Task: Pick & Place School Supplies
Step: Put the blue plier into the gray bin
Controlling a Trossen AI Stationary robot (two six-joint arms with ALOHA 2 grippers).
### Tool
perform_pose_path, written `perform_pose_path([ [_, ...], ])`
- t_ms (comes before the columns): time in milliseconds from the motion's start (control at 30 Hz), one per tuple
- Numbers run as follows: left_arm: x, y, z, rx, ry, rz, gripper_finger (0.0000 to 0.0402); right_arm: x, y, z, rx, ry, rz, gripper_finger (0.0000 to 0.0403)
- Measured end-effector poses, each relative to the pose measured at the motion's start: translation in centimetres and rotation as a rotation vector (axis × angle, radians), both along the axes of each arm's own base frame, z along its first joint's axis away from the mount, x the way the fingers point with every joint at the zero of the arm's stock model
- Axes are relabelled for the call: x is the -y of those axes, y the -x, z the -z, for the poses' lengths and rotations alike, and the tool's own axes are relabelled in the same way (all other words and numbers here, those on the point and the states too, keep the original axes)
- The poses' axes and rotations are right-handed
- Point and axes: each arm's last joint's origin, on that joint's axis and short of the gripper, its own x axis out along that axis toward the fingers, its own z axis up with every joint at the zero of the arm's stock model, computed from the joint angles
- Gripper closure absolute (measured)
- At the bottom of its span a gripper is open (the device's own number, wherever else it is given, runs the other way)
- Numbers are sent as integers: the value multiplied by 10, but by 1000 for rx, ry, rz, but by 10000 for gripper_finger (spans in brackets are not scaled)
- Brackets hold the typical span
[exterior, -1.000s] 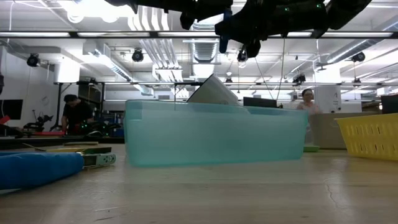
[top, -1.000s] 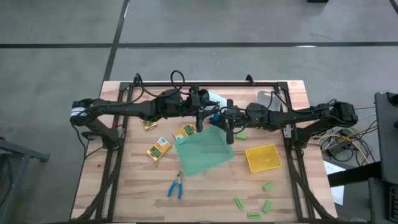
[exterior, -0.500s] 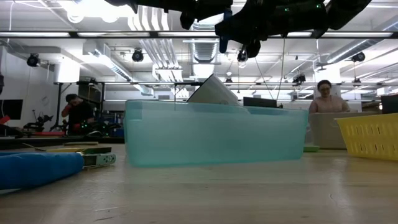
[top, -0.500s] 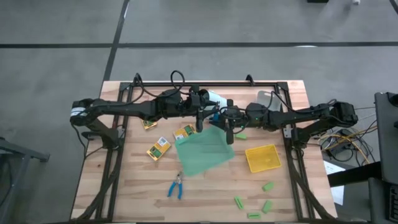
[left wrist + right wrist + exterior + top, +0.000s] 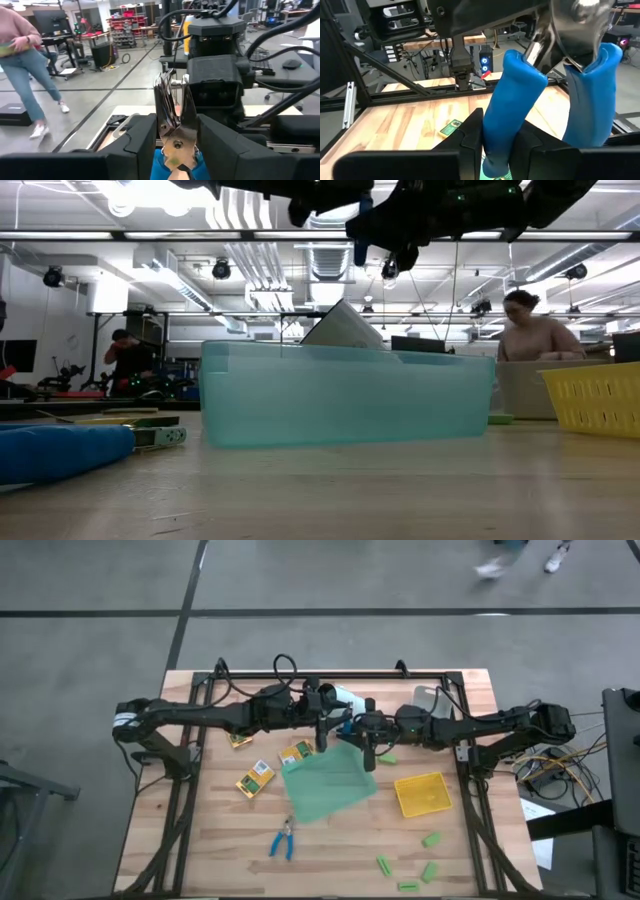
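Blue-handled pliers (image 5: 520, 110) clamped in right gripper (image 5: 495, 145), jaws between left gripper (image 5: 175, 145) fingers

text: none legible | labels: printed packets (image 5: 255, 778) show a pattern only, too small to read | signs: none

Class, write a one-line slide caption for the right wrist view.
Right gripper shut on one blue handle of the pliers, over the wooden table.
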Motion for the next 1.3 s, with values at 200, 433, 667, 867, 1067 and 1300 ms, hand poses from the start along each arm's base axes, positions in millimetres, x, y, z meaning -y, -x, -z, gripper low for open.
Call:
perform_pose_path([
  [200,0,2,-3,12,-1,-5,229,0,0,0,-1,3,-1,358],
  [433,0,2,-3,14,13,-9,195,0,0,0,-1,4,-3,349],
  [667,-1,2,-3,16,32,-35,168,0,0,0,-1,10,-3,353],
  [867,-1,3,-3,16,29,-29,159,0,0,0,0,12,-4,352],
  [1067,0,3,-5,22,27,-22,160,0,0,0,0,13,-5,346],
  [1300,2,18,-22,61,23,-16,160,0,0,0,0,12,-5,353],
])
